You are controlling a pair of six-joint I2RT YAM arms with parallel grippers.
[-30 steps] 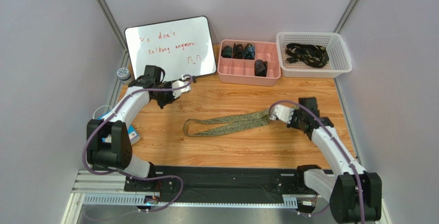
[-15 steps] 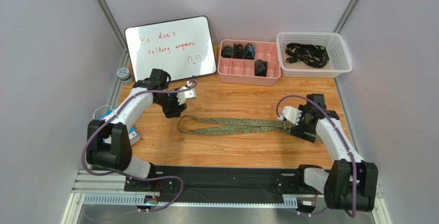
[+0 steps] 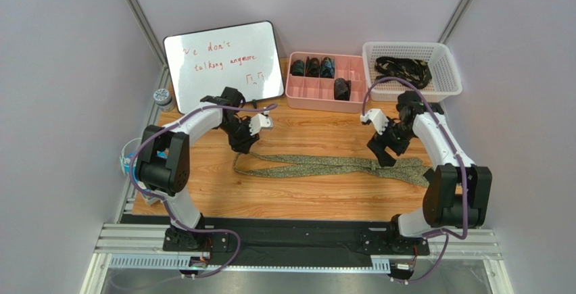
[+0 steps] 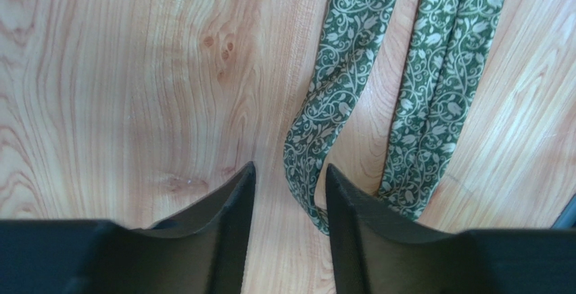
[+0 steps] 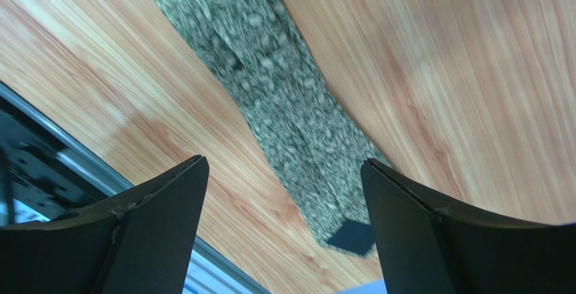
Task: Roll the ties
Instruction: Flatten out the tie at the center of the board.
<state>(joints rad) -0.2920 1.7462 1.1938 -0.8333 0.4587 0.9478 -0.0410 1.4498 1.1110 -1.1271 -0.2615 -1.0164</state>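
While left hand (image 4: 291, 171) and right hand (image 5: 284, 164) gape empty, the olive tie (image 3: 318, 165) lies on the wooden table (image 3: 304, 196) between lilac walls (image 3: 67, 71).

I see bright, even overhead light, with faint soft shadows on the desk (image 3: 311, 196). My right wrist view blurs the olive tie (image 5: 291, 105); the left wrist view is crisp.

I read one handwritten text, in red marker, on the whiteboard (image 3: 223, 64) at the back left of the table. The upper line read "we don't", its first letter faint. The lower line read "talking anymore". Beneath it stood two small red symbols that I could not decipher.
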